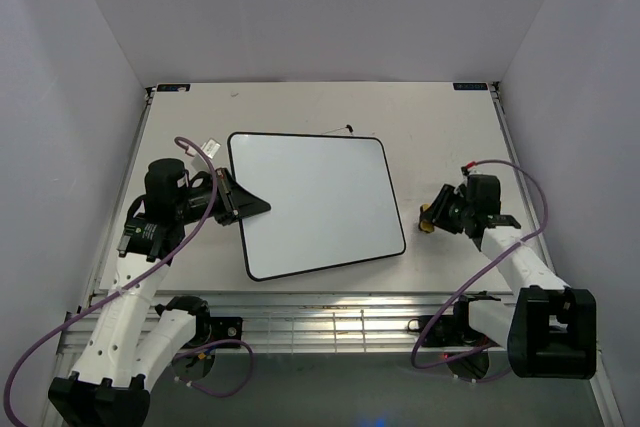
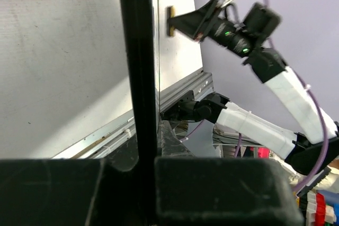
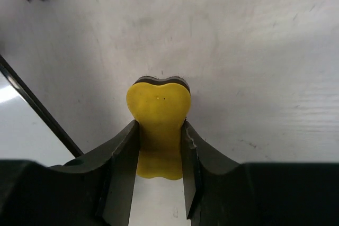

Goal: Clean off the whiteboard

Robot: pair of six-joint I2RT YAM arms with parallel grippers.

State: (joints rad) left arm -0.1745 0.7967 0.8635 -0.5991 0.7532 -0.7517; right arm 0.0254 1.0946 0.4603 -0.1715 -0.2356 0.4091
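The whiteboard [image 1: 315, 202] is held up at a tilt over mid-table, white with a thin black frame. I see no marks on its surface in the top view. My left gripper [image 1: 248, 207] is shut on its left edge; in the left wrist view the black frame [image 2: 139, 78] runs between my two pads. My right gripper [image 1: 432, 217] is shut on the small yellow eraser [image 1: 426, 219], just right of the board's right edge and apart from it. In the right wrist view the eraser [image 3: 159, 125] sits pinched between my fingers, with the board's corner [image 3: 21, 130] at the left.
The table's near edge is a metal rail [image 1: 330, 312] with both arm bases below it. Purple cables [image 1: 530, 197] loop beside each arm. A thin black wire piece [image 1: 348, 128] shows at the board's far edge. Walls close in at the left, right and back.
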